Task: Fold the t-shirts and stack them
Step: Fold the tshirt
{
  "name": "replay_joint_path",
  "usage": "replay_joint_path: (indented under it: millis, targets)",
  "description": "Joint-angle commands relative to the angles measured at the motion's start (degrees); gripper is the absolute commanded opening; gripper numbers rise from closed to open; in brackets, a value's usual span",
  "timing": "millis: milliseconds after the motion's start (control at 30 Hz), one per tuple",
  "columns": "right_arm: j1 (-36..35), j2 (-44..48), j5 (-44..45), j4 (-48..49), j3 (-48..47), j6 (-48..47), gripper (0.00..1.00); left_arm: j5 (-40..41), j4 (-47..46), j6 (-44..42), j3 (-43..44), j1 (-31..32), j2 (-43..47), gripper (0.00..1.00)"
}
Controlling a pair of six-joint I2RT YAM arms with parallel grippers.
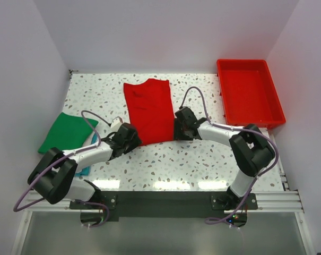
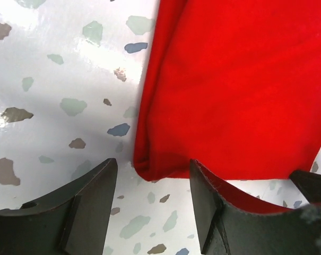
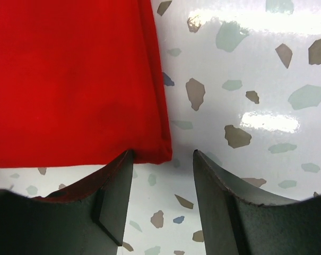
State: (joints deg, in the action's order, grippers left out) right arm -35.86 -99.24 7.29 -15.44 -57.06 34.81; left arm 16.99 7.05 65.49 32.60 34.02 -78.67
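Red shirt [image 1: 148,111] lies flat mid-bench, folded to a long strip. Its long axis runs away from the arm bases, with the near end leaning slightly toward the right side. The short near hem faces both arms.

Left hand [image 2: 153,163] stands at the near left corner, jaws parted and nothing clamped. The corner sits just ahead of the gap, and the cloth's edge runs under the inner finger.

Right hand [image 3: 163,153] stands at the near right corner, likewise released. The corner tip lies at the mouth of the gap (one finger touches the hem).

Finding: each hand is nearest its own corner, so neither arm has the advantage. The coming move, as I judge it, turns on this hem. Pinching both corners and carrying them along the long axis to the far end would halve the strip.

Green shirt [image 1: 67,133] rests folded at the bench's [image 1: 165,164] left side, well apart.
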Motion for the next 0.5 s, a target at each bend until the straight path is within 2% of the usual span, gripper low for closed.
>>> replay_joint_path:
  millis: [0, 100, 200, 233, 267, 300, 333, 400, 433, 467]
  targets:
    - [0.0, -1.74, 2.29, 2.34, -1.3, 1.4, 0.52, -0.29, -3.44, 1.13, -0.69, -0.62, -2.71, 0.61]
    - [0.0, -2.62, 2.03, 4.44, -0.95, 1.67, 0.48, 0.14, -4.49, 1.48, -0.87, -0.71, -4.38, 0.57]
    - [0.08, -3.15, 1.33, 5.25, -0.51, 1.84, 0.37, -0.47, -5.47, 1.39, -1.22, -0.71, -5.7, 0.49]
    - [0.08, -3.06, 1.06, 5.51, 0.01, 2.02, 0.29, -0.64, -5.55, 1.3, -1.4, -0.71, -6.14, 0.45]
    - [0.08, -2.63, 1.06, 5.68, 0.28, 2.11, 0.25, -0.82, -5.73, 1.22, -1.49, -0.71, -6.23, 0.34]
    - [0.08, -2.45, 0.89, 6.03, 0.63, 2.02, 0.21, -0.91, -6.17, 1.04, -1.66, -0.71, -6.23, 0.27]
    - [0.0, -2.1, 0.36, 6.12, 1.41, 1.93, 0.13, -1.17, -6.17, 0.52, -1.75, -0.71, -6.14, 0.16]
    - [0.08, -1.05, -0.08, 6.56, 2.73, 1.84, 0.06, -1.44, -6.0, -0.1, -2.1, -0.62, -5.62, 0.03]
    - [0.08, -0.52, -0.69, 6.56, 3.26, 1.58, 0.0, -1.79, -5.82, -0.28, -2.36, -0.45, -4.83, 0.0]
    - [0.08, 0.88, -1.05, 6.74, 4.75, 1.49, 0.0, -2.05, -5.3, -0.28, -3.32, -0.27, -4.13, 0.0]
